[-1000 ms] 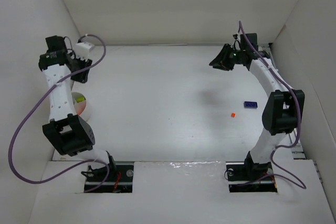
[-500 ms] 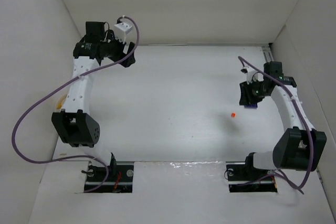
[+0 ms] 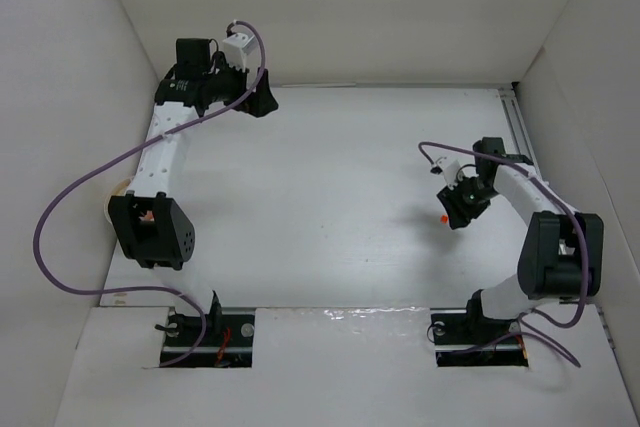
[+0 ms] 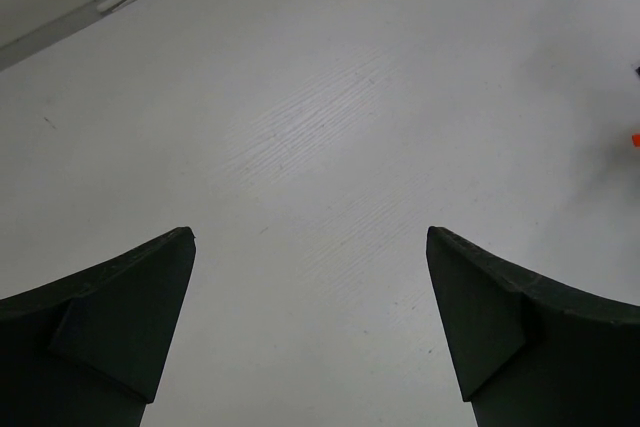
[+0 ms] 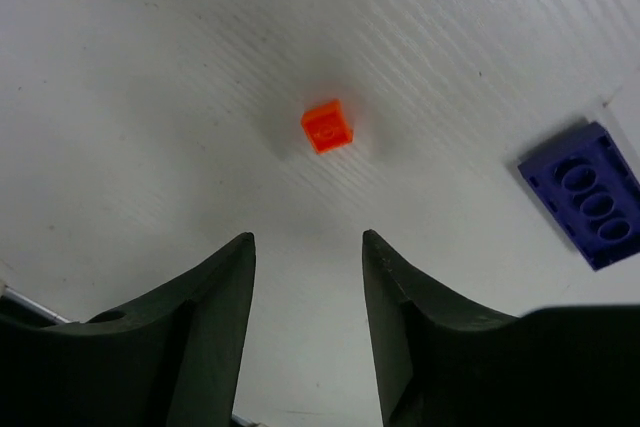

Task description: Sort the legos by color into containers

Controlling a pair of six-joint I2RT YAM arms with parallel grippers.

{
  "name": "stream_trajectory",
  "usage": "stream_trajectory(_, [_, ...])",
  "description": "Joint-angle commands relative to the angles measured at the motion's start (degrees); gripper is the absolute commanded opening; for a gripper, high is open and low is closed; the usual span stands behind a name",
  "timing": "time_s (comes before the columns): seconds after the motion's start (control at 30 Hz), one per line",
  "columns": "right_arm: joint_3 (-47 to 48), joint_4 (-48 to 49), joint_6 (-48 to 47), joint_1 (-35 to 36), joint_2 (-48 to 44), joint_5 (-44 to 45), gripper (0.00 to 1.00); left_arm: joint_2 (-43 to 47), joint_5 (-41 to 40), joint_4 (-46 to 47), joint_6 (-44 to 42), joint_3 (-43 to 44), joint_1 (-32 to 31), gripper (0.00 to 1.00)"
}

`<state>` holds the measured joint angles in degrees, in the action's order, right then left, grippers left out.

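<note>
A tiny orange lego (image 5: pixel 327 126) lies on the white floor just ahead of my right gripper (image 5: pixel 308 237), which stands open and holds nothing. To its right lies a purple-blue lego (image 5: pixel 593 195), hollow underside up. From above, the right gripper (image 3: pixel 453 213) hovers at the orange lego (image 3: pixel 442 217), and the arm hides the purple-blue one. My left gripper (image 4: pixel 308 235) is wide open over bare floor near the back wall (image 3: pixel 264 105). The orange lego (image 4: pixel 636 139) shows at that view's right edge. Of the containers, only a pale sliver (image 3: pixel 116 189) shows behind the left arm.
White walls close in the floor on the left, back and right. A metal rail (image 3: pixel 517 132) runs along the right wall. Purple cables loop off both arms.
The left arm has swung from the left wall toward the back and its jaws have opened wide. The right arm has come down from nearer the back wall to the orange lego, its jaws widening.
</note>
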<state>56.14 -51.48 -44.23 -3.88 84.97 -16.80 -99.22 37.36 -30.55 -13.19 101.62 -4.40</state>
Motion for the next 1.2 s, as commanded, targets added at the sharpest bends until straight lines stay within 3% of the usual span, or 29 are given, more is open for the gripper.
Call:
stream_trajectory(0.0, [0.64, 4.72, -3.32, 2.47, 1.77, 1.32, 0.53, 2.80, 0.78, 3.30, 2.47, -1.25, -0.08, 1.00])
stream_trajectory(0.23, [1.25, 7.71, -5.95, 5.90, 5.37, 3.87, 0.61, 2.80, 0.26, 3.30, 3.17, -2.31, -0.08, 1.00])
stream_trajectory(0.4, [2.48, 7.71, -9.11, 7.57, 7.66, 4.49, 0.61, 2.80, -0.27, 3.30, 3.17, -1.69, -0.08, 1.00])
stream_trajectory(0.7, [5.64, 8.33, -10.26, 9.24, 11.88, 5.72, 0.55, 2.28, -1.33, 3.30, 2.64, -1.69, -0.08, 1.00])
stream_trajectory(1.17, [3.19, 7.28, -11.32, 10.30, 11.89, 7.39, 0.45, 3.33, -4.14, 2.77, 2.56, -2.22, -0.08, 1.00])
